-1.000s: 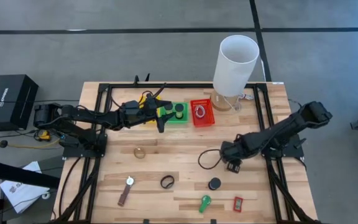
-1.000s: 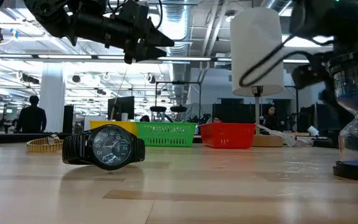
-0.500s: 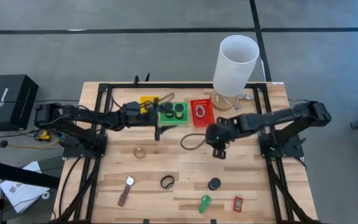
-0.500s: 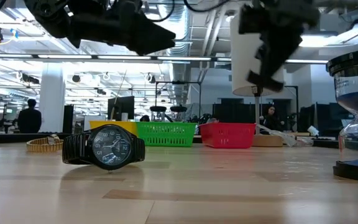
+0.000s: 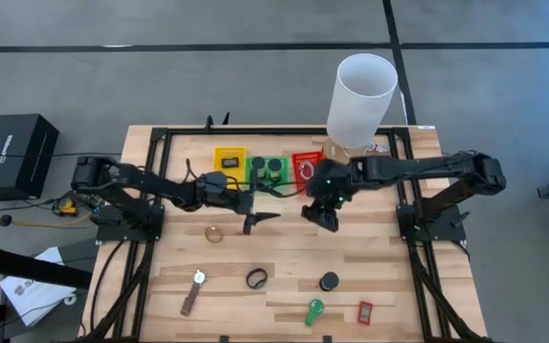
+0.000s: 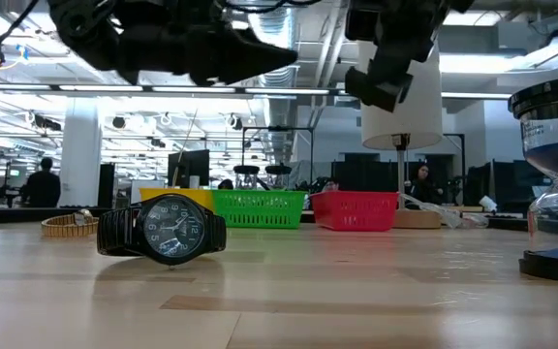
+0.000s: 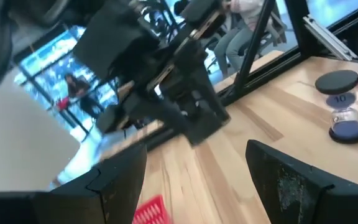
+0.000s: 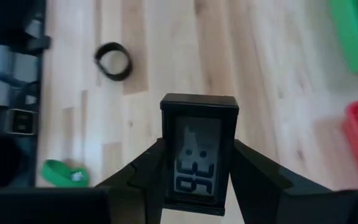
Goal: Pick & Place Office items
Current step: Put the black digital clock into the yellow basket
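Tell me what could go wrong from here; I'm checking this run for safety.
The right gripper holds a small black clock only by its lower sides, above the table, so it could slip and fall. The left gripper, jaws open, hangs close by, so the arms might collide. The red tray already holds something, so the clock may land on it.

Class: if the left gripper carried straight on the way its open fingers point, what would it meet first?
Most likely the right gripper with its small black digital clock, straight ahead of the left gripper. Their relative height is unclear, so it might pass under.
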